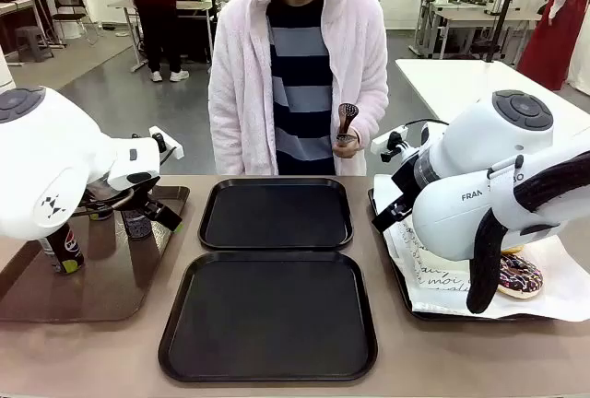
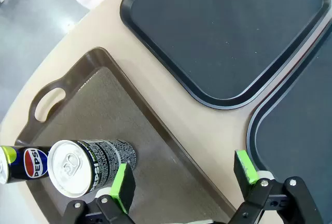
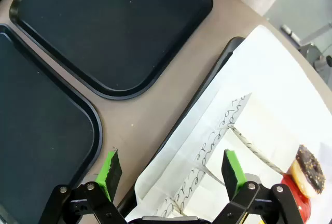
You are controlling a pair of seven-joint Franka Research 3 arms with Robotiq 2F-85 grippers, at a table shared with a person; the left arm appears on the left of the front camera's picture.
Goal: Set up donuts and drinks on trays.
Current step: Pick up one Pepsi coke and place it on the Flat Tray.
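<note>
Trays [image 1: 277, 216] empty; nothing in hand. Your left gripper [image 2: 184, 175] hangs spread, can [image 2: 85, 166] on the brown tray [image 2: 98, 105] just beside it; right gripper [image 3: 171, 168] spread over paper [image 3: 270, 94], donut [image 3: 309, 172] off to one side. Centre each, then close.

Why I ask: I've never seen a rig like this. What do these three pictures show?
A white left arm and right arm share a table with a person standing opposite. The front view looks across the table. The other two views come from a camera on each wrist, looking along its green-padded fingers. The left end effector is open beside soda cans on a brown tray. The right end effector is open at the edge of a paper-lined tray with donuts. Two black trays lie between them, nothing on them. Neither end effector holds anything.
</note>
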